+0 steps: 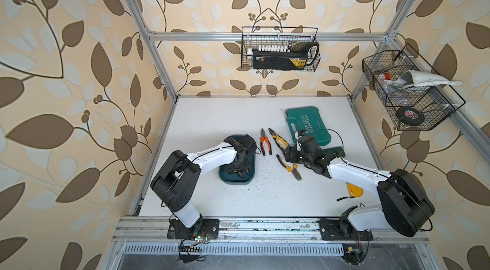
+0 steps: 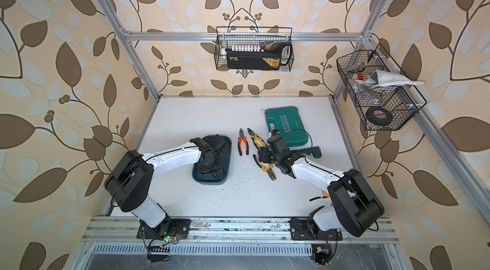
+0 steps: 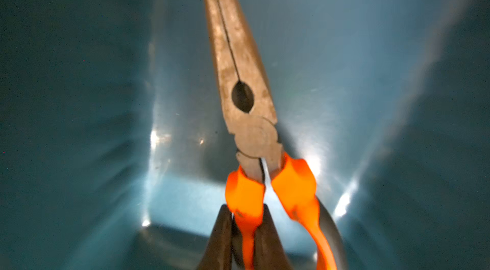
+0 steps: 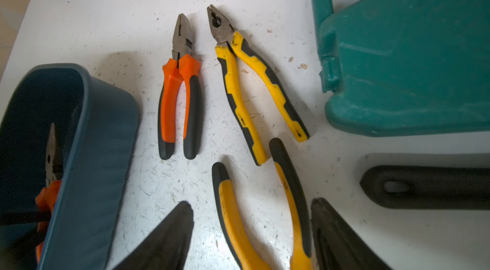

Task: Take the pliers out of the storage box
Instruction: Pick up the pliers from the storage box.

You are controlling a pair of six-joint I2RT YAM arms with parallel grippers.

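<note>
Papered all round in beige wallpaper [image 1: 66, 69] with brown leaves; framed by aluminium bars [image 1: 265, 35]; floored with a scuffed white table [image 1: 212, 122]; hung with a wire basket [image 1: 246, 59] at the back, a second basket [image 1: 413, 114] at the side; lit evenly.

Green case [image 1: 316, 122] on white table [image 1: 212, 117]

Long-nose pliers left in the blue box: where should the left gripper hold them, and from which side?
By one orange handle near the pivot, from above. The pliers lie in the storage box with handles spread, so one fits between the fingers. The left gripper is shut there.
</note>
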